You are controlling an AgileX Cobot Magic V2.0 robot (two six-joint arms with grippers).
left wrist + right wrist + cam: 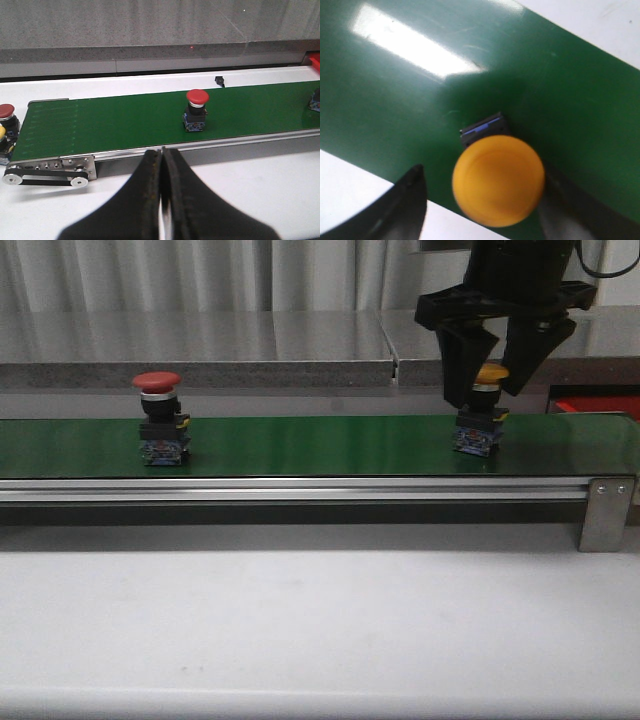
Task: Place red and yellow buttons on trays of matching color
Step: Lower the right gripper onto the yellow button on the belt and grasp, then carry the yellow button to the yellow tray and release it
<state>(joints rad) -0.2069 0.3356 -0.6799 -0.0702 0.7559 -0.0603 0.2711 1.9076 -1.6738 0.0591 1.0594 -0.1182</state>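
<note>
We observe the right claw (492, 390) lowered over the yellow button (491, 373), which stands upright on the green belt (320, 445) near its right end. The claw is spread wide, one finger on each side of the yellow cap; in the right wrist view the fingers (405, 200) flank the cap with a gap on at least one side, so we record no grip. The red button (157, 382) stands upright on the belt's left part, well apart from the yellow one. A corner of the red tray (598, 404) shows behind the belt at far right. The left claw (162, 200) hangs over the white counter (320, 630), its fingers pressed together, holding nothing.
</note>
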